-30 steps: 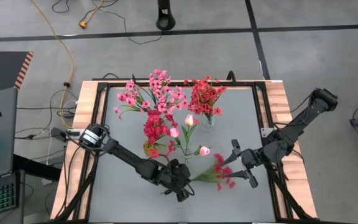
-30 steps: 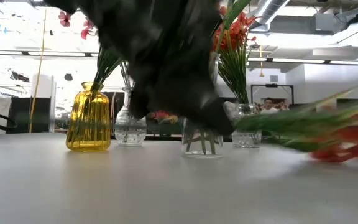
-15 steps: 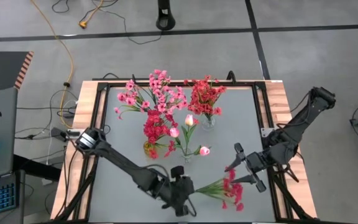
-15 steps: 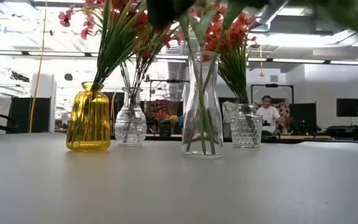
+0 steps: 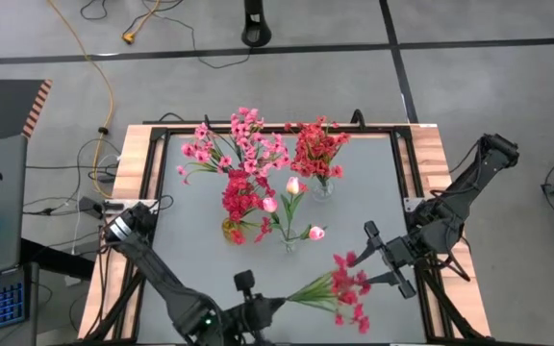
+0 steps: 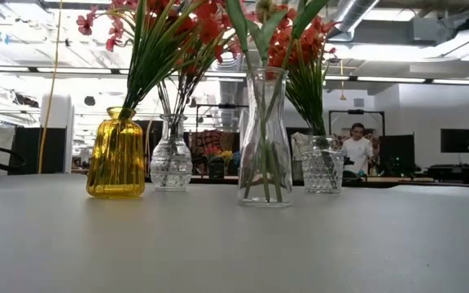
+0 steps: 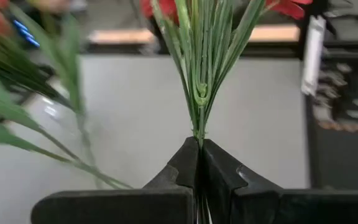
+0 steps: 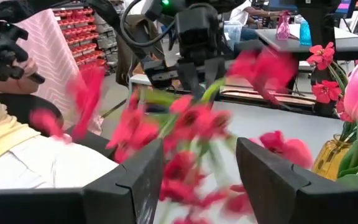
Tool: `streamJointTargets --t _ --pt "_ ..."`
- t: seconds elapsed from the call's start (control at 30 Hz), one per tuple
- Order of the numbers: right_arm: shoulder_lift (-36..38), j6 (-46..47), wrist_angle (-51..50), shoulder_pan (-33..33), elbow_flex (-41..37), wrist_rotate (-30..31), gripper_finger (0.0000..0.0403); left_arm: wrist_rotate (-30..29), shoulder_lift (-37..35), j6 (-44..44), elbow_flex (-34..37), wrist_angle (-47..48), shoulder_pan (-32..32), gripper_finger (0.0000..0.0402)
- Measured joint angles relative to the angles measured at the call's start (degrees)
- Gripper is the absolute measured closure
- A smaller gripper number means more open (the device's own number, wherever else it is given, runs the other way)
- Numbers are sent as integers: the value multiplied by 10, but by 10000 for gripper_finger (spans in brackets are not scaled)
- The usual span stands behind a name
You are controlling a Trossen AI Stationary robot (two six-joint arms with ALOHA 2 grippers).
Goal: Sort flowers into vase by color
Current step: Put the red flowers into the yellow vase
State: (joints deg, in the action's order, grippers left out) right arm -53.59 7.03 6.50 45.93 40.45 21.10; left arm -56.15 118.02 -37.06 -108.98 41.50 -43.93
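My left gripper (image 5: 265, 306) is near the table's near edge, shut on a sprig with red blossoms (image 5: 349, 288) and long green leaves (image 7: 201, 56). The sprig reaches toward the table's right. My right gripper (image 5: 378, 258) is open just right of the blossoms, which show blurred between its fingers in the right wrist view (image 8: 191, 124). Farther back stand a yellow vase (image 6: 116, 155) with magenta-red sprigs, a round clear vase (image 6: 171, 159) with pink sprigs (image 5: 239, 144), a tall clear vase (image 6: 265, 138) with pale tulip buds (image 5: 293, 185), and a small clear vase (image 6: 322, 167) with red sprigs (image 5: 317, 149). My left gripper pinches the sprig's thin green stem (image 7: 199, 134) between its two fingers, just below where the leaves fan out. The sprig runs straight on from the fingers, roughly level, toward the table's right. It is lifted clear of the table.
The four vases cluster in the far middle of the grey table (image 5: 373, 192). Wooden strips (image 5: 128, 163) and black rails frame the table's sides. The near half of the table (image 6: 234, 244) is bare in the low view. People show in the room behind.
My left gripper has moved toward the table's near edge and risen, carrying the red sprig with it. The sprig, which lay low over the table, is now lifted out of the low view. My right gripper has stayed beside the blossoms.
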Motion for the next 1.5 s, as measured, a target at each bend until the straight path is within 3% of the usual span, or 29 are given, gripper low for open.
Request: streamJointTargets --t 0.3,0.63,0.73,0.93,1.07,1.27,1.5 --pt "-1 0 0 -4 0 10 173 -157 0 24 0 -12 -5 401" --pt "-21 -1 36 -19 0 78 173 -283 0 188 -1 -169 4 401" --pt "-59 -33 113 -31 0 78 173 -260 0 239 -1 -208 18 401" --pt "-153 -159 298 -39 0 77 173 -150 0 293 -1 -265 52 401" --pt "-194 -210 385 -35 0 77 173 -122 0 341 -1 -305 64 401" --pt "-223 -211 457 -37 0 75 173 -82 0 409 -1 -374 68 401" --pt "-227 -212 499 -41 0 72 173 -49 0 414 -1 -382 74 401"
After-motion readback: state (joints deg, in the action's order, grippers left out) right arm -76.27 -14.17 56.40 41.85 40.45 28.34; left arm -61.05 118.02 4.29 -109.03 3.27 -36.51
